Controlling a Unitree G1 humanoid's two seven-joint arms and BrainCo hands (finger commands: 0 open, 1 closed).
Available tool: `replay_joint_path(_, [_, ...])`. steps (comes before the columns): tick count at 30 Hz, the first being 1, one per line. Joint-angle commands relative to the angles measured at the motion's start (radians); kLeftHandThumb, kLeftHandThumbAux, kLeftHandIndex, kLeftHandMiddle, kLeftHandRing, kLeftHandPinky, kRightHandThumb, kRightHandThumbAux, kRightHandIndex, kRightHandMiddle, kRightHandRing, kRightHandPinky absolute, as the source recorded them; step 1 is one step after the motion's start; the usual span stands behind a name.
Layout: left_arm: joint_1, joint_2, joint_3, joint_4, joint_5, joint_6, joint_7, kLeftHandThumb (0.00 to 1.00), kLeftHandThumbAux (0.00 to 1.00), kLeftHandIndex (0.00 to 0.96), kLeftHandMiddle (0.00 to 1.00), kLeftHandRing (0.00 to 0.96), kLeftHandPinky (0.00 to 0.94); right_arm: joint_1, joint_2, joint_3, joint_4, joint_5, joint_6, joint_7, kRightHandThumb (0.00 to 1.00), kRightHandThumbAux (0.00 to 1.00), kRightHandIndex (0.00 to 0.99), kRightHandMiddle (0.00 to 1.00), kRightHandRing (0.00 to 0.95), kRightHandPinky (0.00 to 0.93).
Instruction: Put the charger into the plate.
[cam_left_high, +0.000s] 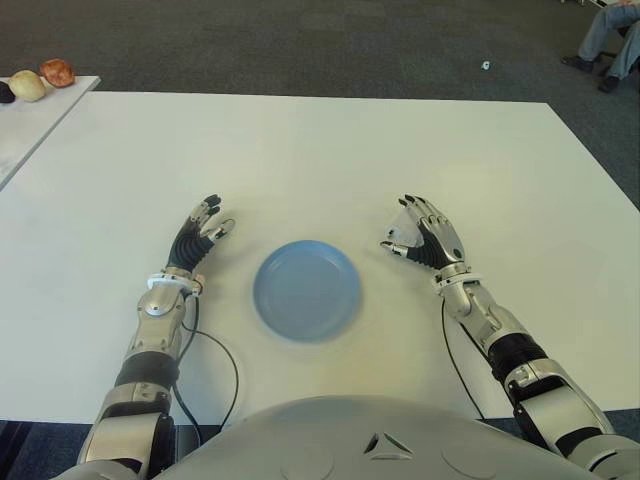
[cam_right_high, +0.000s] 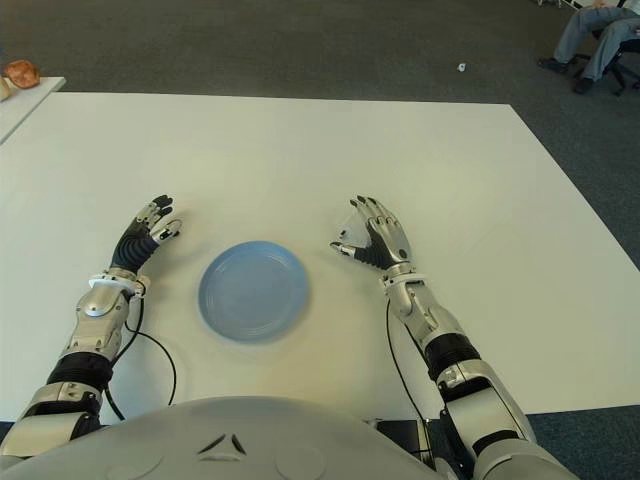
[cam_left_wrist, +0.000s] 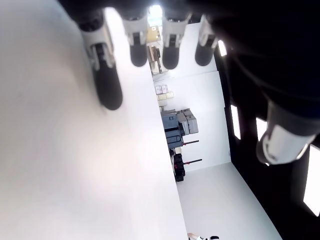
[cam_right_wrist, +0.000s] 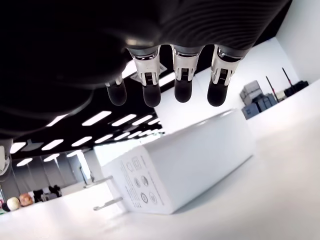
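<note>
Eye views: right hand (cam_left_high: 425, 238) is seen right of the blue plate (cam_left_high: 306, 289) on the white tabletop (cam_left_high: 330, 160), left hand (cam_left_high: 196, 235) left of it, fingers released. Right wrist view: white charger (cam_right_wrist: 185, 167) is shown lying beneath extended fingers (cam_right_wrist: 183, 85), ungrasped, prongs outward. Left wrist view: fingers (cam_left_wrist: 107, 75) are spread, empty.

**Charger on the tabletop, plate lying empty**

A white block charger (cam_right_wrist: 185, 165) is being seen lying on its side on the white tabletop (cam_left_high: 300, 150), its two metal prongs sticking out level and printed marks showing on the pronged end. It is lying right of the plate, toward the tabletop's right edge. The round blue plate (cam_left_high: 307, 290) is being seen lying flat and empty near the middle of the tabletop's near edge, apart from the charger.
</note>
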Motion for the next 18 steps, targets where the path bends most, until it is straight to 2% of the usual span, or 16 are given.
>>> replay_joint_path(1, [0.031, 0.010, -0.006, 0.046, 0.012, 0.036, -0.009, 0.000, 0.548, 0.034, 0.087, 0.062, 0.022, -0.009, 0.000, 0.015, 0.050, -0.011, -0.004, -0.011, 0.165, 0.364, 0.000, 0.000, 0.000, 0.000])
replay_joint_path(10, [0.024, 0.020, -0.004, 0.065, 0.011, 0.023, -0.013, 0.000, 0.556, 0.040, 0.099, 0.073, 0.028, -0.030, 0.001, 0.029, 0.106, -0.017, -0.015, -0.032, 0.183, 0.380, 0.000, 0.000, 0.000, 0.000])
replay_joint_path(18, [0.021, 0.028, -0.004, 0.070, 0.012, 0.020, -0.018, 0.000, 0.562, 0.045, 0.092, 0.068, 0.032, -0.067, 0.010, 0.047, 0.206, -0.011, -0.041, -0.056, 0.207, 0.398, 0.000, 0.000, 0.000, 0.000])
